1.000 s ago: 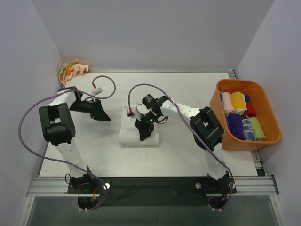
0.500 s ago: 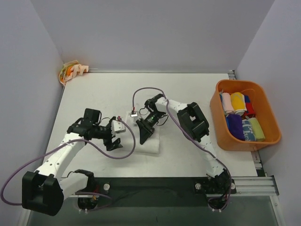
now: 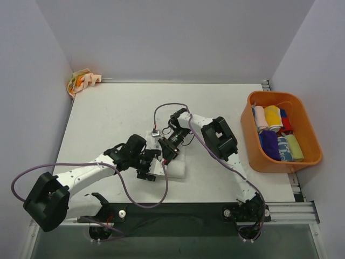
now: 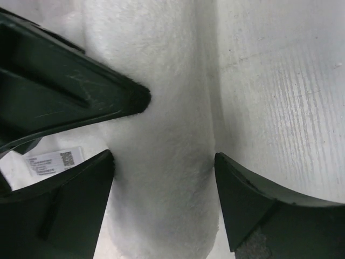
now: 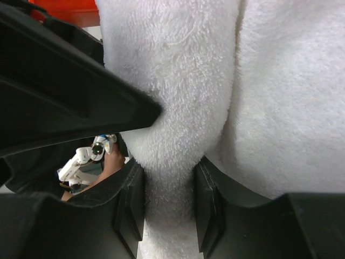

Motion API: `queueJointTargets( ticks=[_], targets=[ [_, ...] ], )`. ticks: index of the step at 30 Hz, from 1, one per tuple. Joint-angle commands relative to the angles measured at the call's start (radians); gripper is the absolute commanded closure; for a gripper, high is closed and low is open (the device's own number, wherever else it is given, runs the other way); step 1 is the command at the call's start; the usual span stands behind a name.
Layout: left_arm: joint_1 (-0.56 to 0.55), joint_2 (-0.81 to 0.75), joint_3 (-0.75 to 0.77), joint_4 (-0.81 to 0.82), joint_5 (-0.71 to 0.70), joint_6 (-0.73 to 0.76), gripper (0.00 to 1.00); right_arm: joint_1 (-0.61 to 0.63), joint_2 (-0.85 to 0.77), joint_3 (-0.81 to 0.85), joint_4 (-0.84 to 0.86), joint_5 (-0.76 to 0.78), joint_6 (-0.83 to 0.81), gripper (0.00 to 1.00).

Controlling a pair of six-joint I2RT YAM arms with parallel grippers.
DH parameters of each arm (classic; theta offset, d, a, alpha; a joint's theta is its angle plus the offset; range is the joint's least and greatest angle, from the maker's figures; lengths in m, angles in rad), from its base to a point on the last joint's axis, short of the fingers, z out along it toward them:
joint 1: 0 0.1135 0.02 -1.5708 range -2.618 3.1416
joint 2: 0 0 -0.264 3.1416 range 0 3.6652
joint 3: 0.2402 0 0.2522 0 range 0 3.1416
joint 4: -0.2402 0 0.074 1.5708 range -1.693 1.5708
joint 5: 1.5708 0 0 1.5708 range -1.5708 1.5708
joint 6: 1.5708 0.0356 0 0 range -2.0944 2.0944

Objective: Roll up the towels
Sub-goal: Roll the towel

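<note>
A white towel (image 3: 176, 168) lies partly rolled at the table's middle. My right gripper (image 3: 166, 152) is shut on a thick fold of it. In the right wrist view the fold (image 5: 178, 65) is pinched between the two pads of that gripper (image 5: 168, 183). My left gripper (image 3: 150, 168) is at the towel's near-left end. Its jaws stand open, one on each side of the rolled part (image 4: 161, 81), which fills the gap of the left gripper (image 4: 164, 159). A cream towel with orange blotches (image 3: 82, 82) sits at the back left corner. Coloured rolled towels (image 3: 275, 132) lie in the bin.
An orange plastic bin (image 3: 249, 123) stands at the right edge of the table. Purple cables loop from both arms over the table near the towel. Grey walls close in the left, back and right sides.
My left arm swung from the back left down to the towel's near-left end, and its jaws widened. My right gripper kept its hold and shifted slightly towards the near side.
</note>
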Motion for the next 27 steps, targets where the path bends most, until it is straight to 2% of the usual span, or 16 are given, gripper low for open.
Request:
queueJointTargets(
  ticks=[1, 4, 5, 8, 9, 12, 19, 22, 23, 24, 27],
  targets=[
    [-0.037, 0.044, -0.013, 0.077, -0.028, 0.044, 0.19, -0.013, 0.028, 0.012, -0.048, 0.083, -0.035, 0.99],
    [-0.049, 0.106, 0.020, -0.008, -0.035, 0.036, 0.44, -0.019, 0.016, 0.023, -0.046, 0.110, -0.038, 0.93],
    [-0.051, 0.136, 0.042, -0.048, -0.037, 0.022, 0.61, -0.022, 0.002, 0.029, -0.045, 0.139, -0.031, 0.90],
    [-0.057, 0.205, 0.141, -0.212, -0.017, -0.015, 0.76, -0.042, -0.026, 0.086, -0.043, 0.182, -0.006, 0.71],
    [-0.059, 0.219, 0.176, -0.249, -0.006, -0.016, 0.82, -0.050, -0.031, 0.106, -0.040, 0.210, 0.015, 0.61],
    [-0.057, 0.242, 0.195, -0.322, 0.023, -0.047, 0.89, -0.088, -0.052, 0.204, -0.033, 0.251, 0.060, 0.50],
    [-0.053, 0.359, 0.283, -0.492, 0.049, -0.120, 0.91, -0.228, -0.142, 0.391, -0.003, 0.354, 0.138, 0.41],
    [-0.051, 0.457, 0.366, -0.591, 0.087, -0.137, 0.92, -0.301, -0.234, 0.338, 0.035, 0.359, 0.158, 0.39],
    [-0.048, 0.510, 0.410, -0.611, 0.098, -0.142, 0.92, -0.320, -0.301, 0.304, 0.053, 0.342, 0.179, 0.35],
    [-0.034, 0.535, 0.429, -0.627, 0.113, -0.145, 0.92, -0.334, -0.340, 0.258, 0.096, 0.335, 0.190, 0.17],
    [0.012, 0.642, 0.512, -0.679, 0.158, -0.147, 0.92, -0.374, -0.501, 0.067, 0.141, 0.330, 0.184, 0.14]
  ],
)
